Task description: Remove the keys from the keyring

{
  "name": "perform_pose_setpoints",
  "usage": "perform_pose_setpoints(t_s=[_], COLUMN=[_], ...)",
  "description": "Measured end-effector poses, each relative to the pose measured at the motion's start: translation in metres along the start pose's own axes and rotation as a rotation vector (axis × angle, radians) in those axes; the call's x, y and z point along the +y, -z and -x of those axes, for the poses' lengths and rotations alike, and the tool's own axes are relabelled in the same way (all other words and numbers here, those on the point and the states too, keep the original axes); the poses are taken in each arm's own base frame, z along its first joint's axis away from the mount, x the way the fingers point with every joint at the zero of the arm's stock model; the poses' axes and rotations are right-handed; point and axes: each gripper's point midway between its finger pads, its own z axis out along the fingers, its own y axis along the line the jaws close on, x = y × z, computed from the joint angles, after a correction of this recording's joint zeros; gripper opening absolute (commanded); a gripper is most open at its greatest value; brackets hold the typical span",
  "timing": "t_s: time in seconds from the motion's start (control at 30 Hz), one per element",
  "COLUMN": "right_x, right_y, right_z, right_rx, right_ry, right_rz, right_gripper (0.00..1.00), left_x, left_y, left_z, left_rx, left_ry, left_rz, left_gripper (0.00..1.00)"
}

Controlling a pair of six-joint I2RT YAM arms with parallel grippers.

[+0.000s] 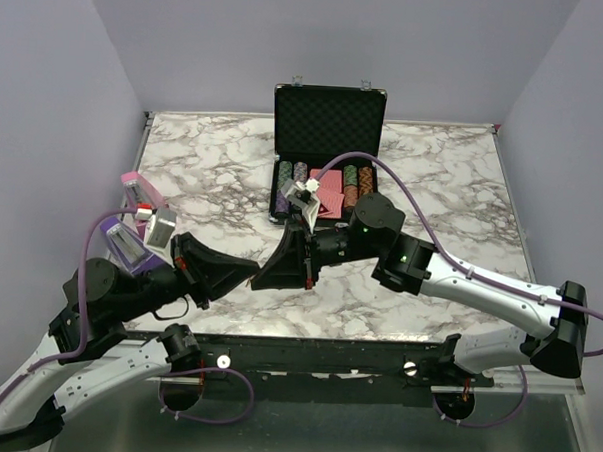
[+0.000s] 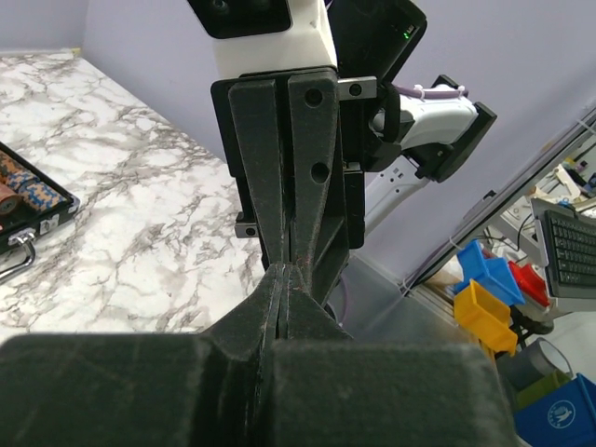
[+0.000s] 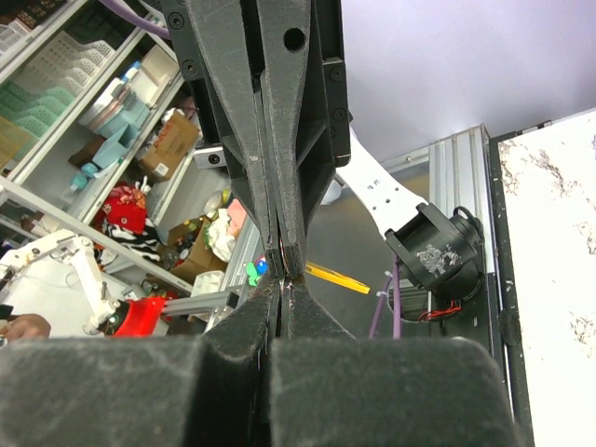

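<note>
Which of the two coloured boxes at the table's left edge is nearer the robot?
The purple box, right beside the left arm; the pink box lies farther back.

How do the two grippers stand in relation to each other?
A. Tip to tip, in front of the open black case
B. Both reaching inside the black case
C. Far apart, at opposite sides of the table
A: in the top view the left gripper and the right gripper, both shut, meet tip to tip over the marble table, on the near side of the open chip case.
</note>
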Motion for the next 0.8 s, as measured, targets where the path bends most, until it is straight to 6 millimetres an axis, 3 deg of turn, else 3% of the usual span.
perform_pose_setpoints(t_s=[0.8], right_x=[0.012], right_y=[0.006], right_z=[0.011], right_rx=[-0.042], right_ry=[0.029], right_rz=[-0.007], right_gripper=[0.01], left_x=[-0.014], left_y=[-0.003], left_z=[0.006], left_rx=[-0.065], left_ry=[0.051], left_rz=[-0.093], left_gripper=[0.00])
